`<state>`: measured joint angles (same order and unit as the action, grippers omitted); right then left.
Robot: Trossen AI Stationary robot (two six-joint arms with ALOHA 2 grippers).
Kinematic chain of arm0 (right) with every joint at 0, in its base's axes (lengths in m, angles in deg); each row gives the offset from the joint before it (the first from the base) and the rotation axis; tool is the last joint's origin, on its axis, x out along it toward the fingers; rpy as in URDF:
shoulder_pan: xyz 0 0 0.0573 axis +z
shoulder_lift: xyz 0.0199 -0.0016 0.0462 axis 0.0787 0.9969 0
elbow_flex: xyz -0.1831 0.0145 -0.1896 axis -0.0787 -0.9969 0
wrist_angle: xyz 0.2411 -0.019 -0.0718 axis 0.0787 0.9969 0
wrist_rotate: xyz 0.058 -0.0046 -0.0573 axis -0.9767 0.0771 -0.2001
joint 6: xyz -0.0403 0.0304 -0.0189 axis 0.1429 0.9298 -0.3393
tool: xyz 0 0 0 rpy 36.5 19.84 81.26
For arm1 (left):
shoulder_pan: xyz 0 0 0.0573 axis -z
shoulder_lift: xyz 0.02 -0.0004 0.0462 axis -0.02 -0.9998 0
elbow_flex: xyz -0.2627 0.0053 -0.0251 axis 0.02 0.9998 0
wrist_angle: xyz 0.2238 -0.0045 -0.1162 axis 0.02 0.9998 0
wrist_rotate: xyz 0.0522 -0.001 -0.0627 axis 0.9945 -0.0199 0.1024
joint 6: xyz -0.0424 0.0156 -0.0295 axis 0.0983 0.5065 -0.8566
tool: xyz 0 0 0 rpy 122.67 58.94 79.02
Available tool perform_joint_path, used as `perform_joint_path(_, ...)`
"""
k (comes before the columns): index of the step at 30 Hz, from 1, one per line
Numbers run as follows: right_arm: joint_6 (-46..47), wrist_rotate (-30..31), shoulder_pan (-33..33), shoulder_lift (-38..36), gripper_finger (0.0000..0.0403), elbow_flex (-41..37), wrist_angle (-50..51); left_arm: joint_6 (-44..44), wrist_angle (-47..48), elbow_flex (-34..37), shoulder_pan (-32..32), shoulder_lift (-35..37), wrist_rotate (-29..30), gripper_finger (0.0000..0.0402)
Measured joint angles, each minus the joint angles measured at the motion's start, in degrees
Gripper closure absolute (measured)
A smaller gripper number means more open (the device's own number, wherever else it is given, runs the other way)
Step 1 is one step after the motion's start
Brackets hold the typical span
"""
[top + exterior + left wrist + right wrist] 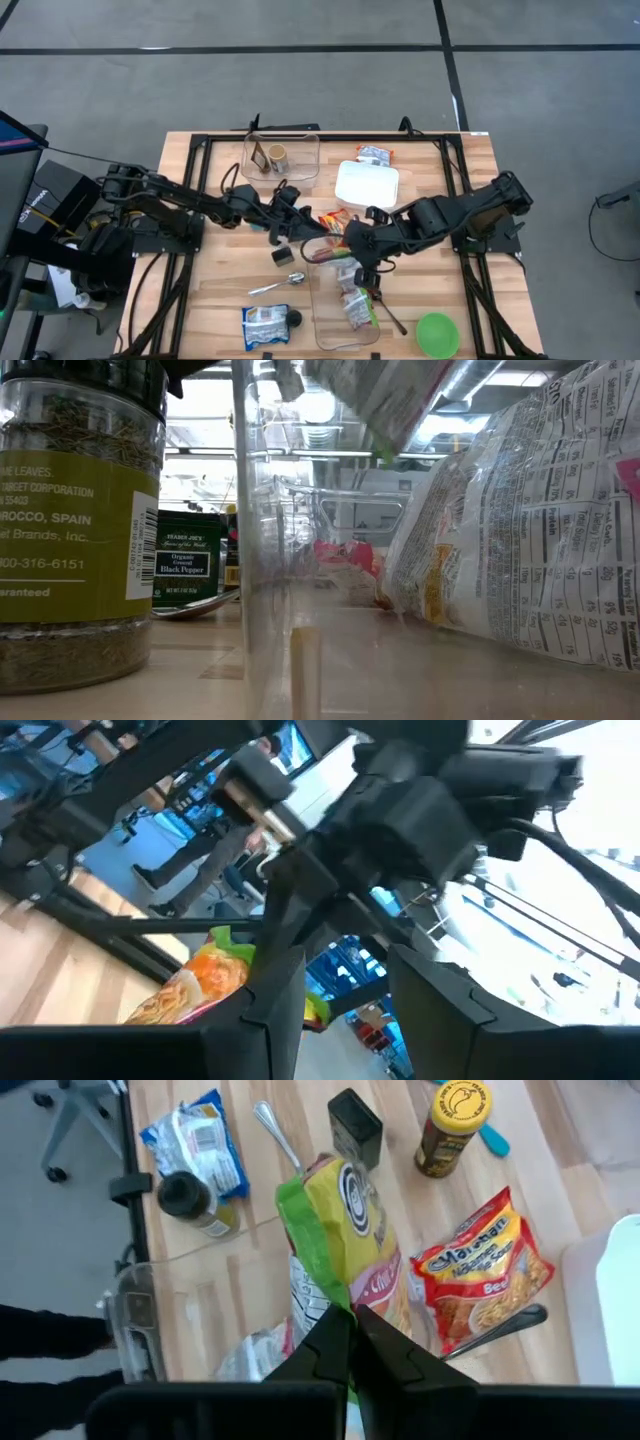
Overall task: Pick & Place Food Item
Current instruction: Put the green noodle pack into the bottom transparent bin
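Observation:
My right gripper (pixel 350 1335) is shut on a yellow-and-green food packet (pixel 345 1230), which hangs over the far end of a clear bin (pixel 345 312). In the low view the packet's silvery back (pixel 370 400) shows at the top, above the bin's wall (pixel 250 560). More packets (pixel 540 540) lie inside the bin. A red ramen packet (pixel 480 1270) lies flat on the table beside it. My left gripper (pixel 283 228) stands open just left of the table's middle, holding nothing, and faces my right arm. My right gripper pinches the packet's upper end (pixel 335 1298) between its two fingers. The fingers come from above, slanting down. The packet hangs below them, lifted clear of the table and the bin.
Near the bin lie a black pepper tin (pixel 355 1125), a spice jar (pixel 455 1115), a spoon (pixel 278 286), a blue-white packet (pixel 265 325) and a herb jar (pixel 80 530). A white box (pixel 366 185) and a second clear bin (pixel 280 155) stand at the back, a green bowl (pixel 437 335) near right.

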<state>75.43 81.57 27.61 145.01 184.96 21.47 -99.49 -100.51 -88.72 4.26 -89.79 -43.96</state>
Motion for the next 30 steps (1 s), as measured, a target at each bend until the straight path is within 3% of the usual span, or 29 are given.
perform_joint_path(7,9.1,0.0,2.6,-0.1,0.0403,3.5,-0.1,2.4,0.2,0.0,-1.7,4.3,0.0,0.0263)
perform_joint_path(19,39.8,-0.2,7.1,0.3,0.0403,5.4,-5.0,11.5,2.6,0.0,-2.6,9.4,2.9,0.0278)
perform_joint_path(30,49.0,-0.2,11.4,4.1,0.0403,5.4,-7.2,11.6,2.8,0.0,-2.6,9.3,2.9,0.028)
